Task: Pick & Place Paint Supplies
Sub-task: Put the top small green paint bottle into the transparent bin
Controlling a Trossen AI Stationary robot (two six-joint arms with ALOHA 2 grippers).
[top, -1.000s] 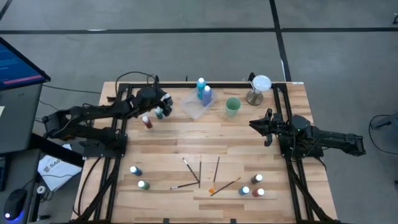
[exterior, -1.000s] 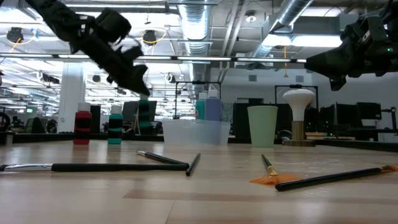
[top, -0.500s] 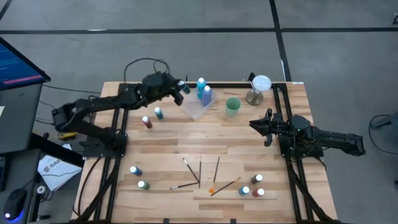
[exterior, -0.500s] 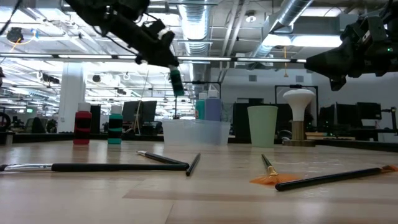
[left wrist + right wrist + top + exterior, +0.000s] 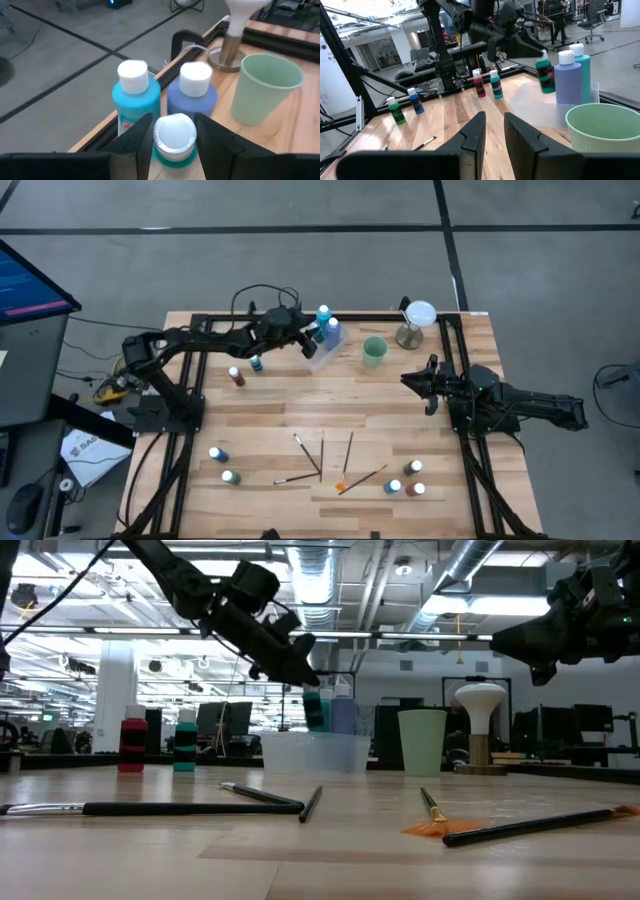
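Observation:
My left gripper (image 5: 309, 337) is shut on a small teal bottle with a white cap (image 5: 174, 134) and holds it over the clear tray (image 5: 318, 357). It also shows in the low view, left gripper (image 5: 303, 683) with the teal bottle (image 5: 315, 711). A taller teal bottle (image 5: 135, 96) and a lavender-blue bottle (image 5: 194, 93) stand upright in the tray. A red bottle (image 5: 236, 377) and a teal one (image 5: 256, 363) stand on the table left of the tray. Several brushes (image 5: 321, 460) lie near the near edge. My right gripper (image 5: 411, 383) hovers at the table's right, open by a narrow gap. My left gripper pinches the teal bottle between its two fingers (image 5: 138, 141), one on each side of the bottle's cap (image 5: 172, 155). The fingers slant down from the table's left. The bottle hangs upright below them, lifted clear above the tray.
A pale green cup (image 5: 374, 351) stands right of the tray, and a white lamp-like stand (image 5: 417, 319) sits at the far right corner. More small bottles stand near left (image 5: 218, 453) and near right (image 5: 404, 482). Black frame rails (image 5: 191, 390) run along both sides.
My left gripper has carried the teal bottle from beside the red and teal bottles toward the table's right. It rose first, then came down over the clear tray, staying shut on the bottle. The right arm has kept still.

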